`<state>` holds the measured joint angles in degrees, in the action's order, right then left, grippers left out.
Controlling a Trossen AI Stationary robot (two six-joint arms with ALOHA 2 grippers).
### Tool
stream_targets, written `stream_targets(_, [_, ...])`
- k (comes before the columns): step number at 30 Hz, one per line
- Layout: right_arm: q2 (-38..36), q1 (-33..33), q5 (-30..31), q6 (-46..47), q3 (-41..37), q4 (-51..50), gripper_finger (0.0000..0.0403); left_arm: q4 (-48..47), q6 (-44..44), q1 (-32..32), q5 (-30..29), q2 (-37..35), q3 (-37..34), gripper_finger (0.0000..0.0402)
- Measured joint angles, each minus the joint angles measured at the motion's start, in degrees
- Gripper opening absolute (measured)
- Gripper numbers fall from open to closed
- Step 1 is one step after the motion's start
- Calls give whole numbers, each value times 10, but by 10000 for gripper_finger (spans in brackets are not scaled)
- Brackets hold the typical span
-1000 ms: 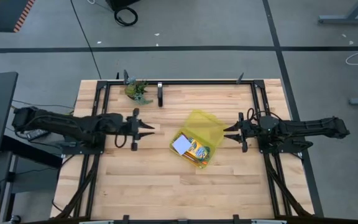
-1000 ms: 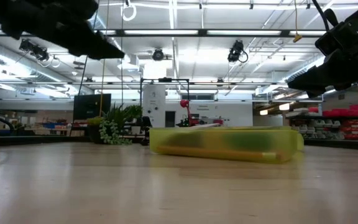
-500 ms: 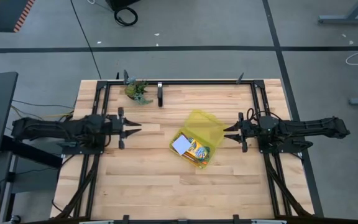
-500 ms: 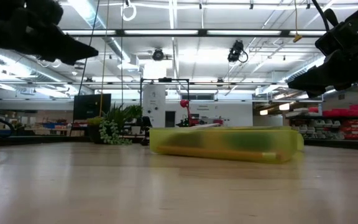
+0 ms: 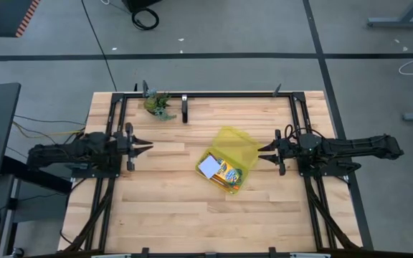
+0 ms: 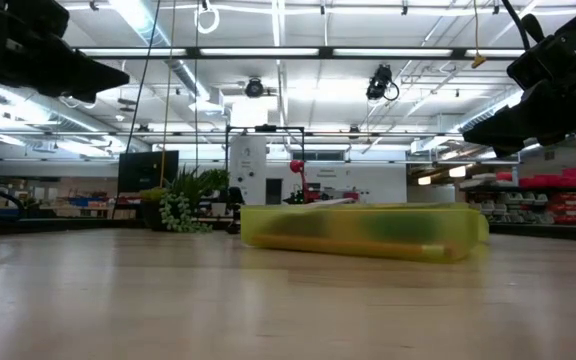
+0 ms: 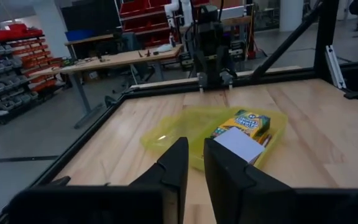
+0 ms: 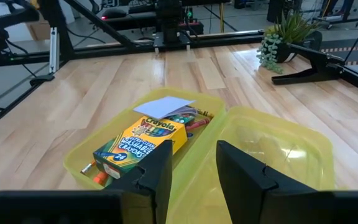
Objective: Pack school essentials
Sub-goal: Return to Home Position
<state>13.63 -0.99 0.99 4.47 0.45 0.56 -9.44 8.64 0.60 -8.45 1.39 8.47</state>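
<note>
On the desk (image 5: 192,208), the open yellow pouch (image 5: 228,168) holds the crayon box (image 8: 140,148), the white pad (image 8: 164,106) lying beside it, and pencils (image 8: 194,123). The left claw (image 5: 139,145) and right claw (image 5: 264,153) hover well apart on either side, both slightly parted, gripping nothing.

- Thin orange pencils (image 8: 91,169): lying beside yellow-green crayon box (image 8: 140,145), lengths showing from above.
- Green-handled scissors: cannot be made out in any view.
- Translucent yellow pouch (image 6: 368,232): contents blurred in low view.
</note>
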Motion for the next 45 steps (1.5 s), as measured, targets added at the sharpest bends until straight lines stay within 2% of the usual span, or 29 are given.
stream_targets(4, [0,0,0,0,0,0,131,-20,-3,0,-4,-14,0,48])
stream_targets(11, [0,0,0,0,0,0,131,0,15,-1,8,-14,0,34])
stream_targets(20, [0,0,0,0,0,0,131,111,9,-1,39,-13,-78,19])
stream_targets(27, [0,0,0,0,0,0,131,107,14,-1,47,-13,-78,8])
stream_targets(32, [0,0,0,0,0,0,131,111,22,-1,47,-11,-79,16])
stream_targets(38, [0,0,0,0,0,0,131,118,71,-1,46,-11,-80,21])
stream_targets(45, [0,0,0,0,0,0,131,119,55,-1,46,-11,-80,12])
